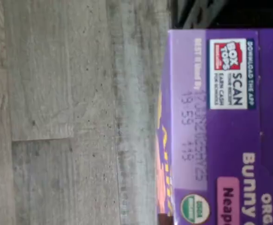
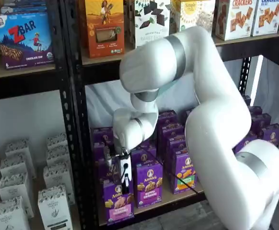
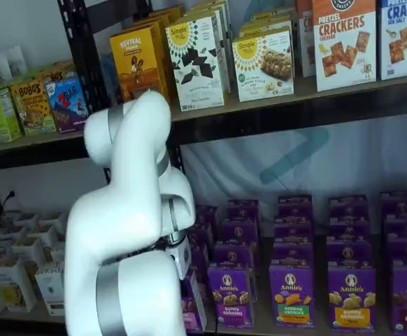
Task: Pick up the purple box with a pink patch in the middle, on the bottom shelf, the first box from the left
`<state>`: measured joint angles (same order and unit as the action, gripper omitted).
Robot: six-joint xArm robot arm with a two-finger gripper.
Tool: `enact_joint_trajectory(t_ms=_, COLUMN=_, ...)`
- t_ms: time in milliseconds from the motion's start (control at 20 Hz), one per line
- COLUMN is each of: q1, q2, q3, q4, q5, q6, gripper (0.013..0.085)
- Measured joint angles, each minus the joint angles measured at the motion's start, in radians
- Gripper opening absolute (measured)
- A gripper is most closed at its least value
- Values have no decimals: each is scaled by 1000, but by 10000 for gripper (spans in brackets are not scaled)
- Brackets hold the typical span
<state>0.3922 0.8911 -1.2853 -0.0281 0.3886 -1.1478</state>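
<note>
The big white arm (image 2: 216,134) is closest to me and fills most of what I can see, bent down in front of the rack w/ its wrist reaching toward the bottom shelf (image 2: 178,197). In both shelf views it blocks a good part of the purple rows.

Next down in size: the bottom shelf itself, packed w/ purple Annie's cartons several rows deep. Above it sits a higher board w/ orange and white cartons.

The purple box (image 2: 118,200) w/ the pink band stands upright at the front of the bottom shelf, at the end of the front row next to the black rack post (image 2: 77,124). A carton w/ a purple label is just beside it on the side away from the post. From these views I can't tell if its base has left the board.

The claw (image 2: 125,183) hangs right over that box, black fingers down at its top edge. It looks clenched on the purple box: no gap shows, and the wrist view has the box top (image 1: 225,131) pressed up close, floor beyond.

So approx: reach done, grip prob. made. Left to do, as I judge it: lift it clear and draw it out of the rack w/o clipping the neighbour.
</note>
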Motion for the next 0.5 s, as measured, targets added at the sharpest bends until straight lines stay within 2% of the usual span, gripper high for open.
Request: enact_joint_trajectory(t_ms=500, q1=1, q2=-196, q3=232, q4=-37, q5=-69, q6=36, gripper=290)
